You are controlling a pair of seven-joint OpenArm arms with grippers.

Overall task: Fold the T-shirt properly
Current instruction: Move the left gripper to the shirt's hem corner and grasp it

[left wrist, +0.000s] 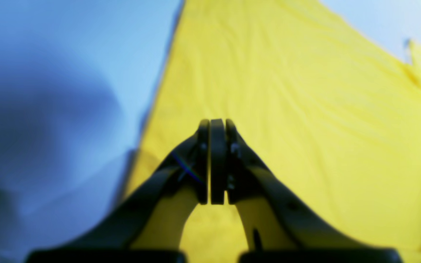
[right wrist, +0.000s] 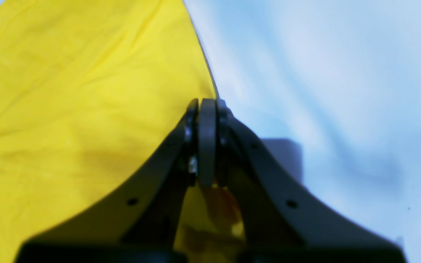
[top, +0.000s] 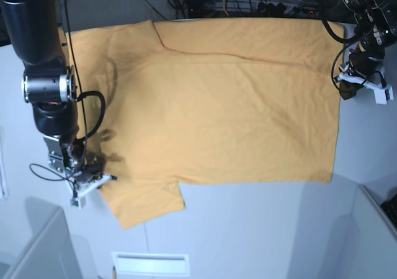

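Observation:
The light-orange T-shirt [top: 236, 118] lies spread flat on the white table [top: 260, 229], sleeves at the left and hem at the right. A strip along its far side is folded over. My right gripper [top: 93, 181] is at the near sleeve's outer edge. In the right wrist view it [right wrist: 207, 101] is shut, tips right on the T-shirt's [right wrist: 68, 91] border. My left gripper [top: 346, 90] hangs high above the table near the hem. In the left wrist view it [left wrist: 217, 122] is shut above the T-shirt [left wrist: 287, 109]. No cloth shows between either pair of pads.
Cables and equipment [top: 248, 0] crowd the far edge behind the table. A grey bin-like corner [top: 378, 211] stands at the near right and another [top: 37, 242] at the near left. A white slotted plate [top: 151, 263] lies at the front edge.

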